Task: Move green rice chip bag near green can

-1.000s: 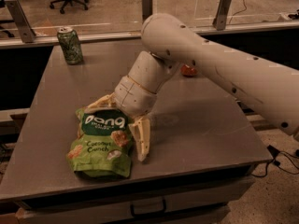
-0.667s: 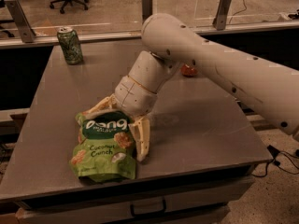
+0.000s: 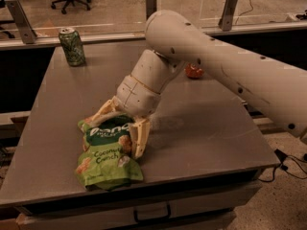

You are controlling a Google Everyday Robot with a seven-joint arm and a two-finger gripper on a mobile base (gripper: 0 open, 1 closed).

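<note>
The green rice chip bag lies flat near the front left of the grey table, logo facing up. My gripper is down on the bag's upper end. One finger presses the bag's far left edge and the other its right edge, so the top of the pouch is bunched between them. The bag still rests on the table. The green can stands upright at the far left corner, well away from the bag.
A red-orange can sits behind my arm at the far right of the table. A glass partition with metal posts runs along the back edge. A drawer front is below the table's front edge.
My fingers have drawn closer together around the top of the bag, and the pouch has crumpled and shifted slightly toward the front. The cans have not moved.
</note>
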